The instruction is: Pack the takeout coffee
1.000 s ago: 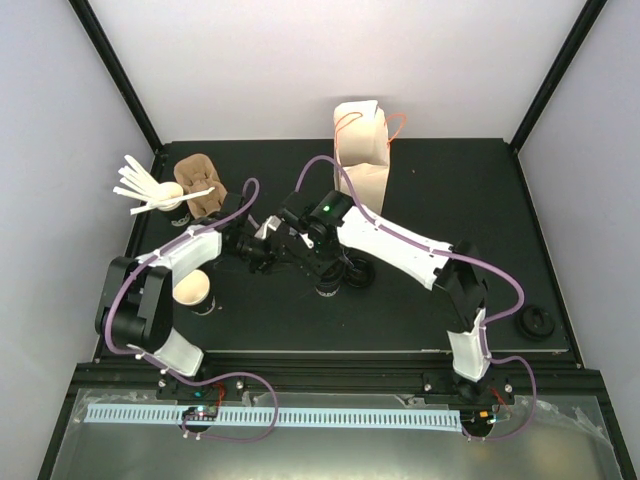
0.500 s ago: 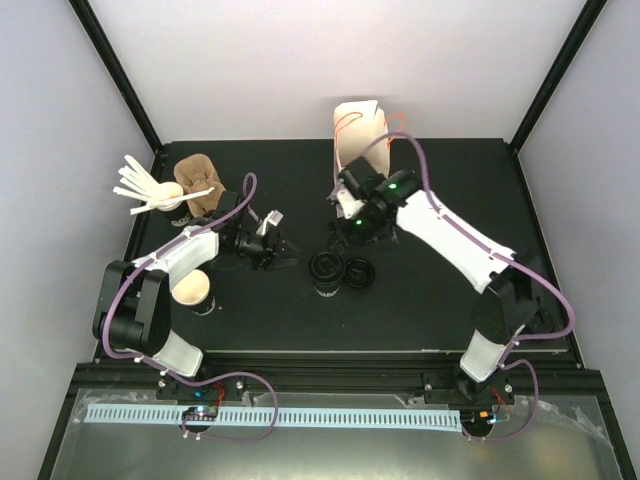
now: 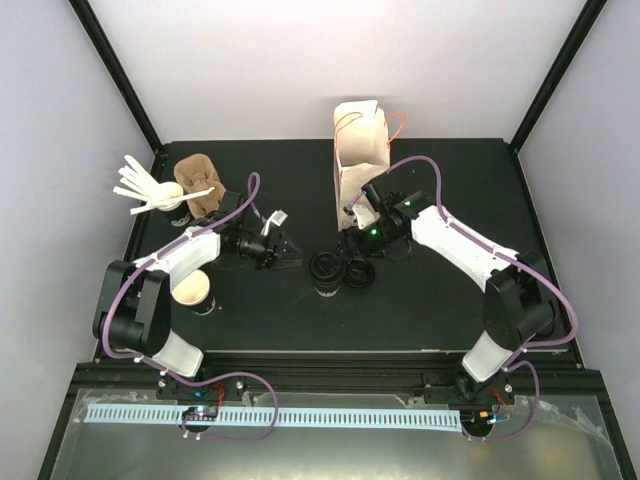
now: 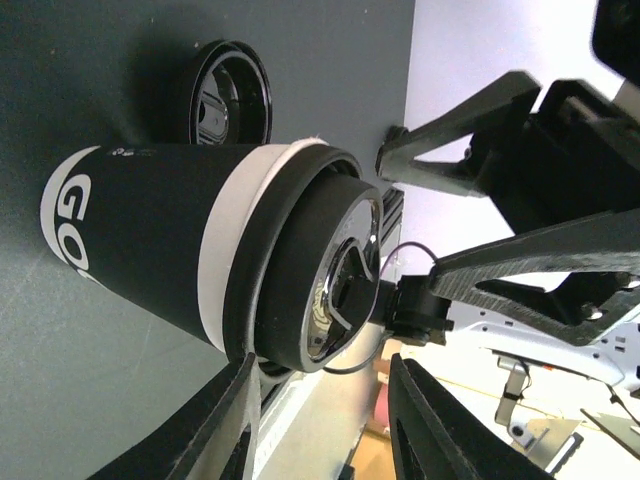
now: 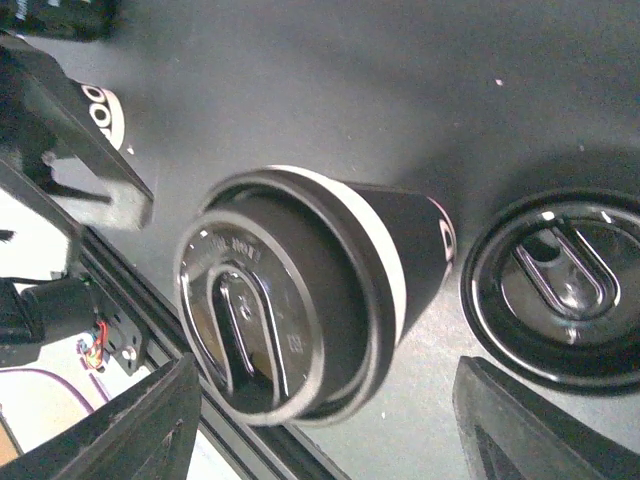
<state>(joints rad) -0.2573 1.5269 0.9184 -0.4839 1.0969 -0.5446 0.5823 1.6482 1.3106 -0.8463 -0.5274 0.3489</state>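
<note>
On the table [image 3: 470, 170] — cup [image 3: 326, 270] upright.

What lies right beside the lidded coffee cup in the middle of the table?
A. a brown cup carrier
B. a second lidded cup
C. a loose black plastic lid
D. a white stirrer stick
C: a loose black plastic lid lies flat right beside the lidded coffee cup, and both wrist views show the same pair.
</note>
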